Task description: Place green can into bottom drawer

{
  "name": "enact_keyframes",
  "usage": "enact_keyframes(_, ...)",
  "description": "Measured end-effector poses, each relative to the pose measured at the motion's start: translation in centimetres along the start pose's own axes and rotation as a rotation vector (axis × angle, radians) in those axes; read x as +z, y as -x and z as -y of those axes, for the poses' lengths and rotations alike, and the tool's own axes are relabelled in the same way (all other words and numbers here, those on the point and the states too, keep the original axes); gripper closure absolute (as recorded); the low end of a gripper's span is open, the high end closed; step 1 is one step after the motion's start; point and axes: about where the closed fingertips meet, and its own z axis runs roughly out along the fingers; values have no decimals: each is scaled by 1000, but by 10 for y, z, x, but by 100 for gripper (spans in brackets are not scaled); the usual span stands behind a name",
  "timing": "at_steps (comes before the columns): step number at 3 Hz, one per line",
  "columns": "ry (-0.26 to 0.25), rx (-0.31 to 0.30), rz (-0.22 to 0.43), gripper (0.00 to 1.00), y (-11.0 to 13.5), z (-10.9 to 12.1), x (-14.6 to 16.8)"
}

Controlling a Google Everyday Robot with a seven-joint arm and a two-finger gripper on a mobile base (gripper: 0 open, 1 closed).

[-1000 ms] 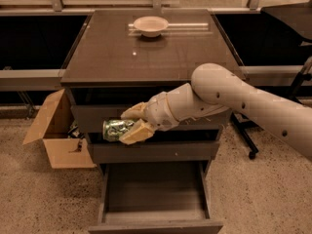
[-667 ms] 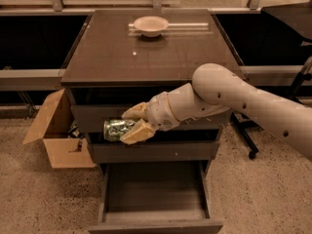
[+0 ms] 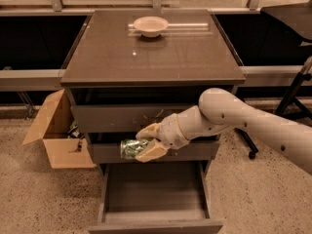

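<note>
Table [image 3: 146, 57] fills the middle of the frame, with three drawers under its top. The bottom drawer [image 3: 153, 194] at lower centre is pulled wide open. White arm [image 3: 253, 126] comes in from the right. Cardboard box [image 3: 53, 130] sits at the left and a pale bowl [image 3: 150, 25] is up top. Claw [image 3: 142, 144] is clamped around the green can [image 3: 127, 148], which lies sideways in front of the middle drawer's front, just above the open drawer. I'd guess that can is light, thin-walled and slick, so grip mid-body and go easy on the squeeze. Can't read any branding on it.
</note>
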Motion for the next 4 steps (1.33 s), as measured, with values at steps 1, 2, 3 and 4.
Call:
enact_keyframes(1, -8, 19, -21, 100, -43, -6, 6)
enact_keyframes(2, -36, 49, -24, 100, -86, -12, 17)
enact_keyframes(3, -47, 89, 1, 100, -138, -13, 41)
enact_keyframes(4, -48, 89, 0, 100, -139, -13, 41)
